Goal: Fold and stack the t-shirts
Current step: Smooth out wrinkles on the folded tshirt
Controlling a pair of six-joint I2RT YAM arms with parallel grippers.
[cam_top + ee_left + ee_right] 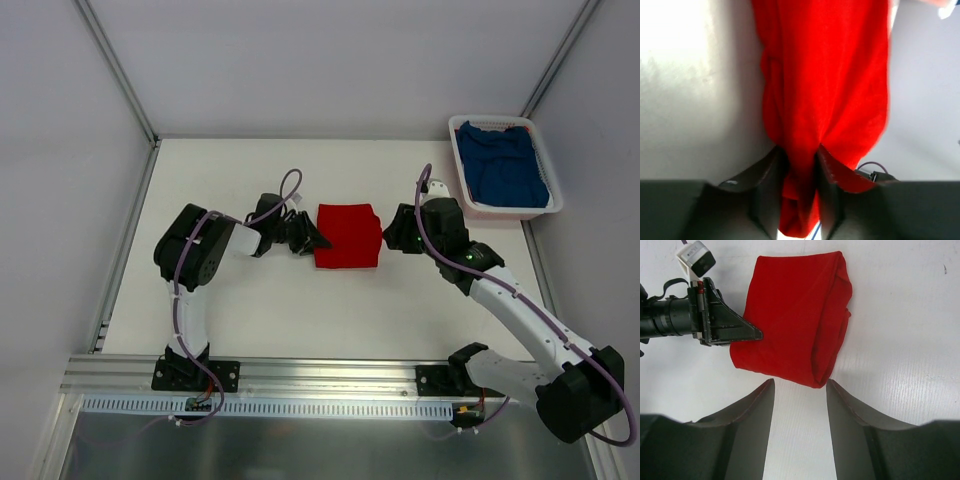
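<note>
The red shirt point(347, 236) is seen folded into a compact, roughly square bundle, laid flat near the middle of the white table point(250, 300). In the right wrist view one side of it is shown rolled over into a thick, rounded fold. Its left edge is gripped by the left gripper point(799, 155), whose jaws are pressed in on a bunched ridge of the red cloth. In the left wrist view the fabric is drawn up between the two dark fingers point(770, 175) and is seen on both sides of them.

The right gripper point(800, 385) is held well above the table, near the opposite, right edge of the red shirt. Its jaws are spread apart and nothing is held between them. In the right wrist view the near edge of the bundle lies just beyond the fingertips, with bare table visible in the gap.

The blue shirt point(505, 170) is found crumpled inside a white basket point(510, 213) at the far right corner of the table, well apart from the red shirt and from both grippers.
</note>
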